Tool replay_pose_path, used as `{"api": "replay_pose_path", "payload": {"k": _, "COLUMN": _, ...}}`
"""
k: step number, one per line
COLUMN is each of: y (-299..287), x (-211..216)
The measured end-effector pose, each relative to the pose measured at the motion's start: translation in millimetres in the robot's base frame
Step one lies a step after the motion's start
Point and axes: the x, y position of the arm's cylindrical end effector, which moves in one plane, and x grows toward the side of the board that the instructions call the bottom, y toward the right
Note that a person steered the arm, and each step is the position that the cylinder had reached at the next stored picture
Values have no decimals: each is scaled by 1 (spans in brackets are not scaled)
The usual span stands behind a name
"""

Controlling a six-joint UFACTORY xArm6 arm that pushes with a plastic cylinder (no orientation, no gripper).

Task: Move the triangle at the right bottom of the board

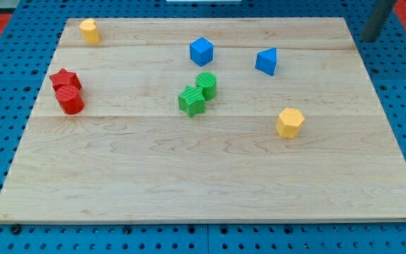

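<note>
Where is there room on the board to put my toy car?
The whole bottom strip of the board below the yellow hexagon block is free. Crowded spots: the two green blocks in the middle and the two red blocks at the view's left.

Below the yellow hexagon block [290, 123] we see only bare tabletop [203, 190]. Up and left of it sits the blue triangle block [266, 61]; farther left, two green blocks [197, 94] touch.
</note>
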Motion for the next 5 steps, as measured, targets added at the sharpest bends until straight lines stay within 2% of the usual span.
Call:
{"api": "replay_pose_path", "payload": {"k": 2, "y": -159, "x": -7}}
{"api": "replay_pose_path", "payload": {"k": 3, "y": -205, "x": 44}}
{"api": "replay_pose_path", "payload": {"k": 4, "y": -180, "x": 92}}
{"api": "replay_pose_path", "payload": {"k": 5, "y": -187, "x": 84}}
